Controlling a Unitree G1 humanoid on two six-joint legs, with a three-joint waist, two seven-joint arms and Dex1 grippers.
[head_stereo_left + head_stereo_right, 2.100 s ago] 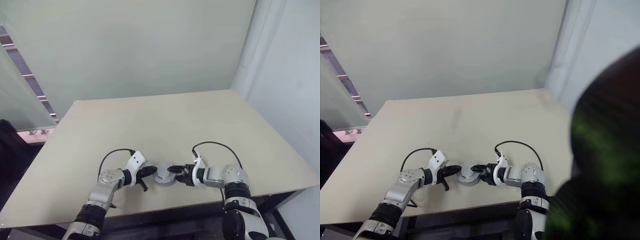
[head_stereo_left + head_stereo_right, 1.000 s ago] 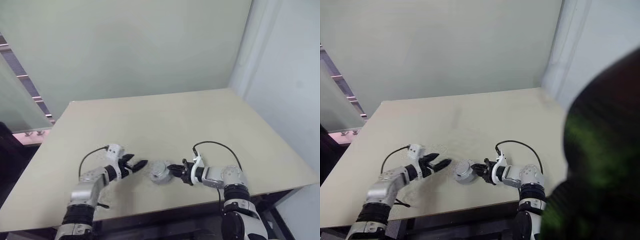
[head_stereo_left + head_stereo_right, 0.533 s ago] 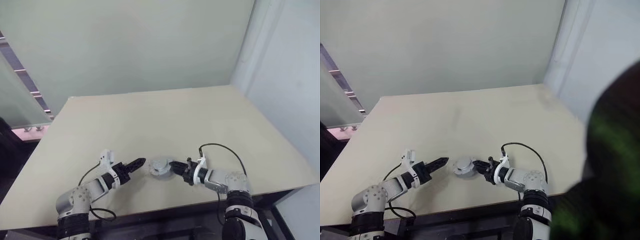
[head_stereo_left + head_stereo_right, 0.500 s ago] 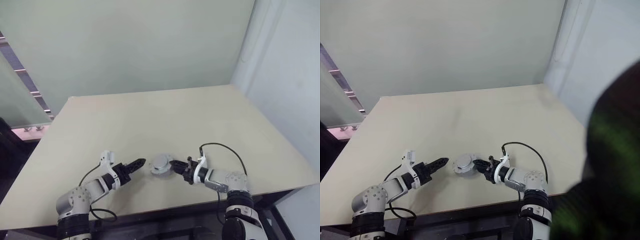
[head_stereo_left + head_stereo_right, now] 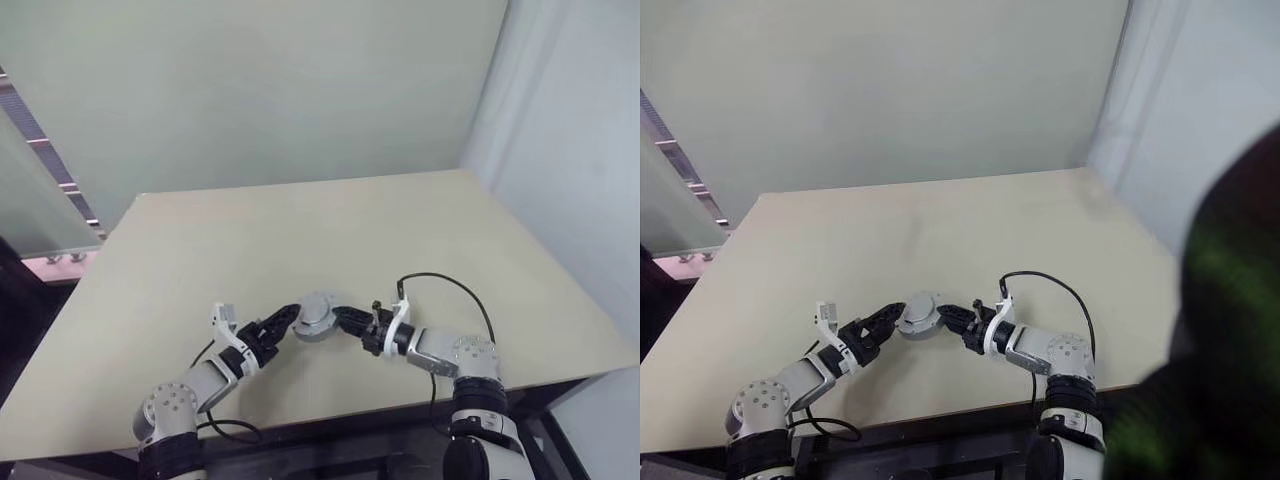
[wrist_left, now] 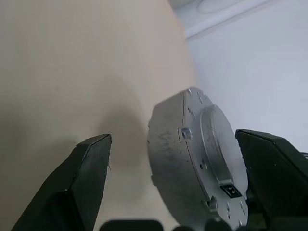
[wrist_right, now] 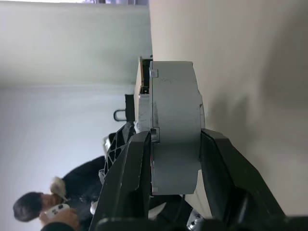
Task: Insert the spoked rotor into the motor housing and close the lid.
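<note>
Item one: the motor housing [image 5: 316, 317], a round grey metal puck, is sitting just below centre in the head views, over the near part of the table [image 5: 300, 220]. It is being held roughly level above the table, flat face up, and a soft shadow is lying on the tabletop beside it. Item two: my right gripper [image 5: 340, 320] is reaching in from the lower right of the frame, and its jaws are clamping the housing across its thickness. In the right wrist view one black finger [image 7: 127, 178] is pressing on each flat side, with the rim between them. Item three: my left gripper [image 5: 283, 320] is coming in from the lower left, and its jaws are standing wide apart. In the left wrist view one finger [image 6: 86, 178] is standing clear of the housing on one side and the other is standing near its face on the far side. I cannot tell whether that far finger is touching. The face turned toward my left wrist is showing a raised round boss and small screws. Whether the rotor is sitting inside I cannot tell. Item four: a black cable [image 5: 440, 282] is looping over my right wrist. Item five: a person [image 7: 29, 207] is showing in the lower left of the right wrist view.
</note>
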